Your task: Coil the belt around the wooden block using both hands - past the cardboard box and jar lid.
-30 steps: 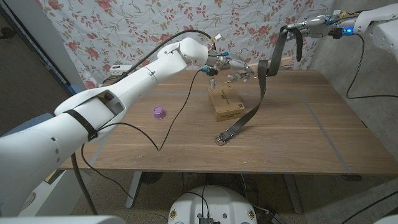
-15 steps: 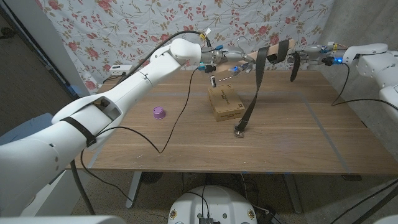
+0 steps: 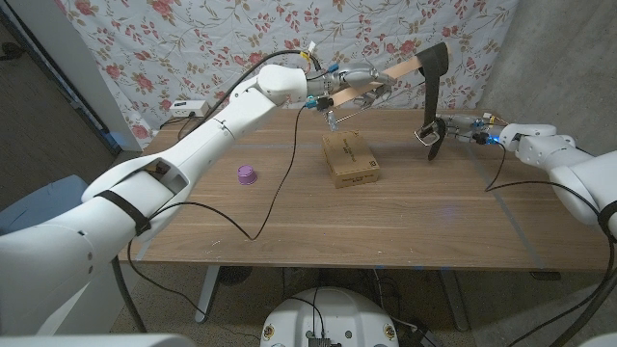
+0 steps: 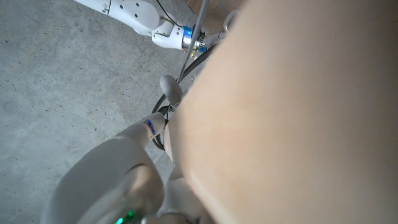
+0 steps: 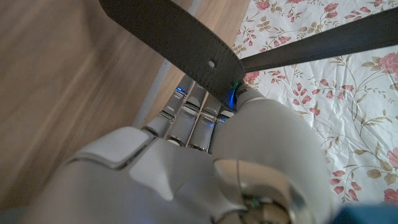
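Hanging dark belt (image 3: 431, 82) (punched holes), looped

The head view looks down from above the table (image 3: 289, 222), arms entering at eight and three o'clock; the left wrist view sits tight against the wooden block (image 4: 298, 112); the right wrist view looks closely along its hand (image 5: 186, 168) at the belt (image 5: 174, 37), shared with the head view.
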